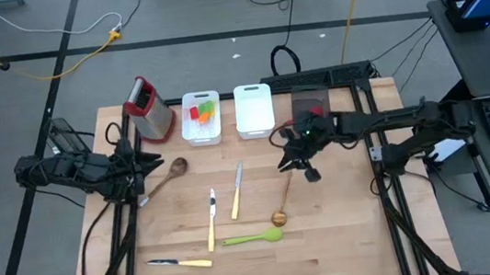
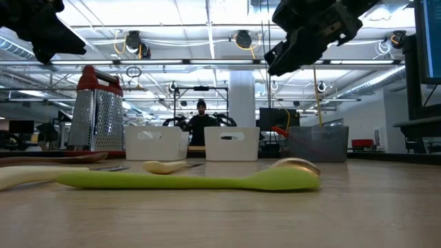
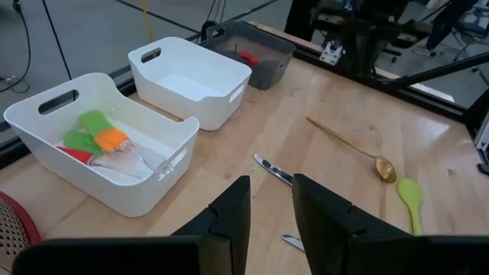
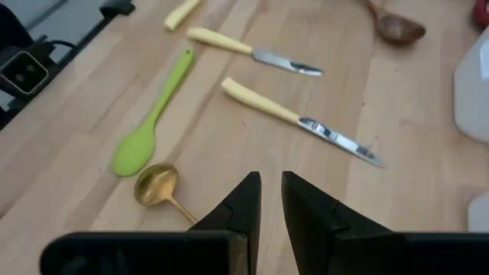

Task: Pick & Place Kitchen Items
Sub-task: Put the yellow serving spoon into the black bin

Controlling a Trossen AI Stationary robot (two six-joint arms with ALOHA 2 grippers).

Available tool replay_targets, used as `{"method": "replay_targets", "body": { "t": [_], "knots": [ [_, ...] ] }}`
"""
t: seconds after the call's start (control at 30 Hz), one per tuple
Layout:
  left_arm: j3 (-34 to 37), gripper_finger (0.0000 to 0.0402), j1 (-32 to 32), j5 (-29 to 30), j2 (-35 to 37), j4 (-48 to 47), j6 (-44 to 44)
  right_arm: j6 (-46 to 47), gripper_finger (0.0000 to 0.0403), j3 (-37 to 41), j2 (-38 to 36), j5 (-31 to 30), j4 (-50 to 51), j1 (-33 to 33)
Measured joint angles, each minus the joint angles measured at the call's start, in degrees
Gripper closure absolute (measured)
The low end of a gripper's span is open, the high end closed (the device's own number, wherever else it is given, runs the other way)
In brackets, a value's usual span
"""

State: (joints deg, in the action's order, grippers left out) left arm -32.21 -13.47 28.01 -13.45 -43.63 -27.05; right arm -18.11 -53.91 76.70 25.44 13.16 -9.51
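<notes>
Loose utensils lie flat on the wooden table: a gold spoon, a green spoon, three cream-handled knives and a wooden spoon. My right gripper hangs well above the table, near the gold spoon's handle end. Its fingers stand a narrow gap apart with nothing between them. The gold spoon's bowl and the green spoon lie beyond them. My left gripper waits raised at the table's left edge, its fingers slightly apart and empty.
At the far edge stand a white bin holding red, green and orange spatulas, an empty white bin, and a dark bin with a red item. A steel grater stands at the far left. A person is beyond the table.
</notes>
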Motion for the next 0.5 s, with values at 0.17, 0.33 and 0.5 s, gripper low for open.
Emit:
{"method": "replay_targets", "body": {
  "t": [0.17,0.33,0.5],
  "knots": [
    [0.0,0.03,0.0,0.1,0.0,-0.3,1.4,-0.1,0.0353,0.0,2.6,-0.3,-1.6,1.9],
    [0.0,0.03,0.0,0.3,0.0,-0.9,1.4,-3.7,0.0353,0.0,3.0,-6.4,-1.9,4.9],
    [0.0,0.03,0.0,0.3,0.0,-1.2,1.4,-6.0,0.0353,0.0,3.0,-10.7,-1.9,6.7]
  ]
}}
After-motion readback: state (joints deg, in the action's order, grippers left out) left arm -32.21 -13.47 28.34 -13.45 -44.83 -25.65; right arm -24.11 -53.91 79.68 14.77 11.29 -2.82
